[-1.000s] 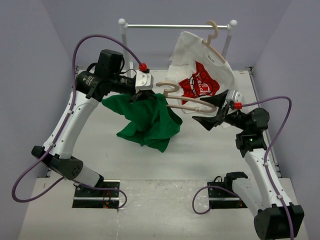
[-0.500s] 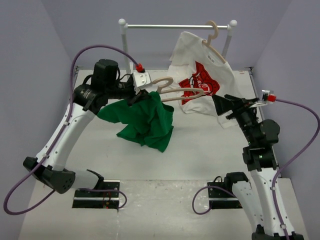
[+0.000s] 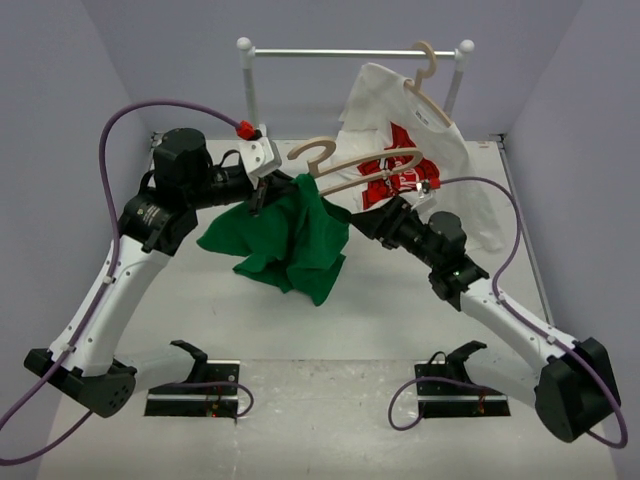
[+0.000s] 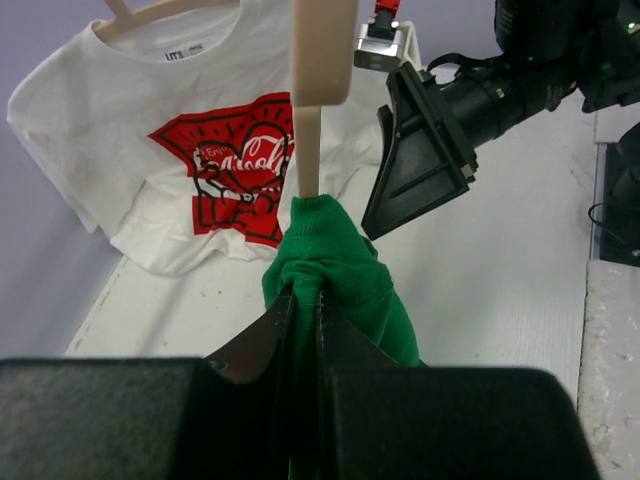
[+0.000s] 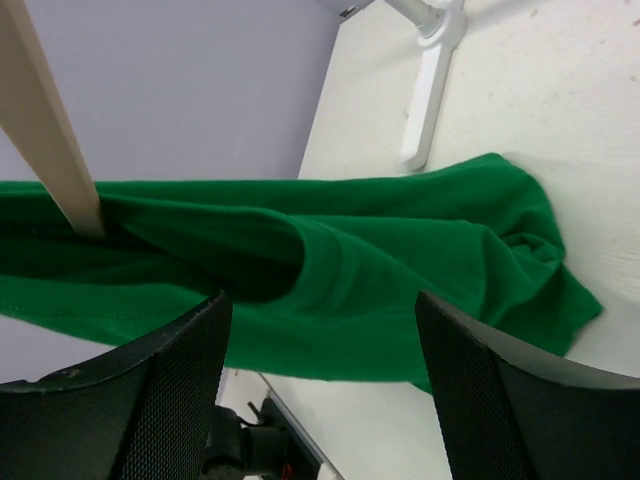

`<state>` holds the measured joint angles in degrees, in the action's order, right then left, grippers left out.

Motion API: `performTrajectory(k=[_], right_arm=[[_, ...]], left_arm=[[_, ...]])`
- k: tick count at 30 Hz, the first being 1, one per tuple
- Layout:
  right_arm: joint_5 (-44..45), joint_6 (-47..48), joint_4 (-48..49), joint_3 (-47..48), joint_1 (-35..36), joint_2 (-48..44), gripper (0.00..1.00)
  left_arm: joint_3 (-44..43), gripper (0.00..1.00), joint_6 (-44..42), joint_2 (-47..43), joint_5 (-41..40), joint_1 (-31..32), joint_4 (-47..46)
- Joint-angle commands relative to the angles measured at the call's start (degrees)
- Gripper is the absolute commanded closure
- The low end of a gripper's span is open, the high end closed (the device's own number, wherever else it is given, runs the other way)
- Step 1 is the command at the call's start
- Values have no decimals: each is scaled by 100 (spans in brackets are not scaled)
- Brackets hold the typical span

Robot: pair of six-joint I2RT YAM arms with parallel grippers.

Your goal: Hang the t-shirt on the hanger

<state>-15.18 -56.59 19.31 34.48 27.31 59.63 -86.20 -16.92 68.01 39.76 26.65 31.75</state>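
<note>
White t-shirt (image 3: 405, 135) with red print on second hanger (image 3: 430, 102), hung from rack (image 3: 350, 52) at back, right behind the work. Rack foot (image 5: 425, 100) on bench (image 3: 390, 300), beyond the green cloth in right wrist view. Green t-shirt (image 3: 285, 235) bunched mid-air over bench; lower folds near or touching it, cannot tell. Hanger (image 3: 370, 165) tilted, hook up-left, one arm buried in t-shirt, other arm reaching across front of white t-shirt. Left fingers (image 4: 262, 345) pinched tight on bunched green cloth just below where hanger arm enters. Right fingers (image 5: 170, 390) spread wide, gripping nothing, just beside t-shirt and below hanger. Bench white, a bit scuffed. Walls (image 3: 60, 120) pale lavender on three sides.
</note>
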Motion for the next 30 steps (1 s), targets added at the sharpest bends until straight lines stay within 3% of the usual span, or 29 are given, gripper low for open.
performTrajectory(k=[1,7,10,14,21,25,30], right_arm=[[280,-123,829,433,257,495,27],[338,29,650,583,491,984,44],[470,-13,594,367,535,1015,65],[715,36,373,138,229,779,100],[148,719,-1103,823,-1657,332,100],[-494,1481,-2684,2515,-2558,545,100],[-548,2341,-4113,4263,-2882,602,100]], left_arm=[[-2,100,276,18,222,-36,-519],[-12,100,333,55,208,-29,-593],[-32,100,372,70,100,-29,-617],[-89,100,397,104,-21,-29,-556],[-344,100,348,81,58,-38,-169],[-435,100,324,87,295,-46,-86],[-481,100,184,314,184,-38,179]])
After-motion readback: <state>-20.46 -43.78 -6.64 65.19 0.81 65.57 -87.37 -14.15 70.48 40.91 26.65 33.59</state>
